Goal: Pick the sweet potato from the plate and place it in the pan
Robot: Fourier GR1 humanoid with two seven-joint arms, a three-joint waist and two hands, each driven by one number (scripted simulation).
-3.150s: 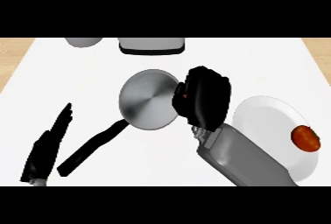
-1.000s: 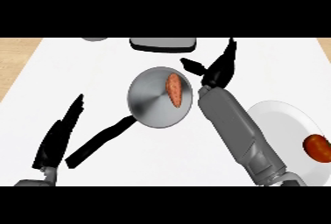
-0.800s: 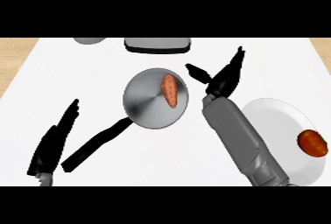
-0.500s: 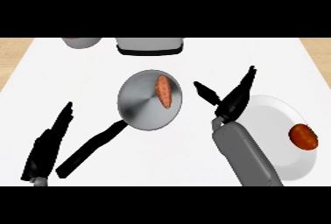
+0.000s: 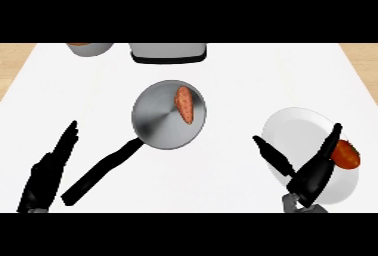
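Observation:
The orange sweet potato (image 5: 184, 104) lies inside the grey pan (image 5: 159, 125), against its right rim. The pan's black handle (image 5: 100, 172) points toward the lower left. At the right sits the white plate (image 5: 299, 132). My right hand (image 5: 314, 175) is open over the plate's near side, fingers straight and thumb spread, holding nothing. My left hand (image 5: 48, 175) rests open at the lower left, beside the handle and apart from it.
A round red-orange thing (image 5: 345, 154) lies on the plate's right side, partly behind my right fingers. A grey bowl-like item (image 5: 90, 48) and a white-and-black appliance (image 5: 168, 53) stand at the counter's far edge. The wooden floor shows beyond both sides.
My right hand held the sweet potato by the pan, left it in the pan, and has pulled back right and toward me over the plate. The left hand has hardly moved.

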